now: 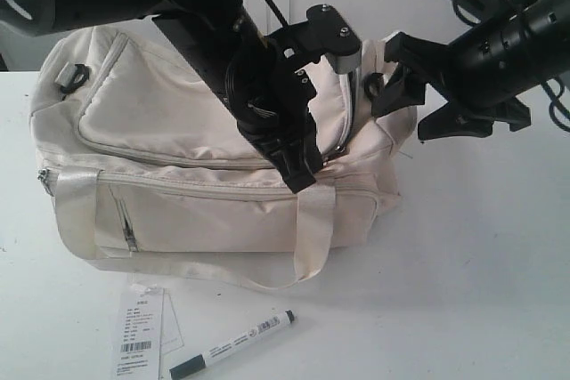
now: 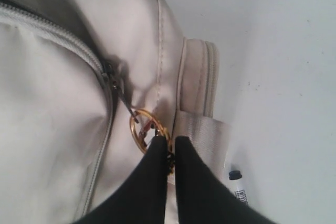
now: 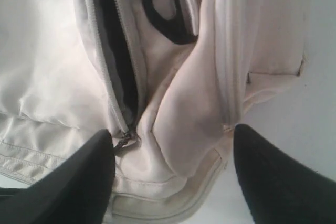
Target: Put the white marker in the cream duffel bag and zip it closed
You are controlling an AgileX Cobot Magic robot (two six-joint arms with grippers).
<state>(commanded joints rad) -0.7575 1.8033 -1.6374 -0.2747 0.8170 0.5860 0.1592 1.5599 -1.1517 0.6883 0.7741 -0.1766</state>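
Observation:
The cream duffel bag (image 1: 169,122) lies on the white table (image 1: 481,273). The white marker (image 1: 233,344) with its black cap rests on the table in front of the bag, touched by neither gripper; its rear end also shows in the left wrist view (image 2: 239,186). My left gripper (image 1: 301,173) reaches over the bag's top and is shut on the gold ring zipper pull (image 2: 147,129), which hangs from the main zipper's slider (image 2: 113,77). At the bag's right end my right gripper (image 1: 405,100) hovers open, its fingers (image 3: 79,182) spread on either side of the end fabric (image 3: 189,108). There the zipper gapes, showing dark lining (image 3: 118,51).
A white paper barcode tag (image 1: 142,331) lies on the table left of the marker. A cream webbing handle (image 1: 312,238) loops down the bag's front. The left arm's black body hides part of the bag's top.

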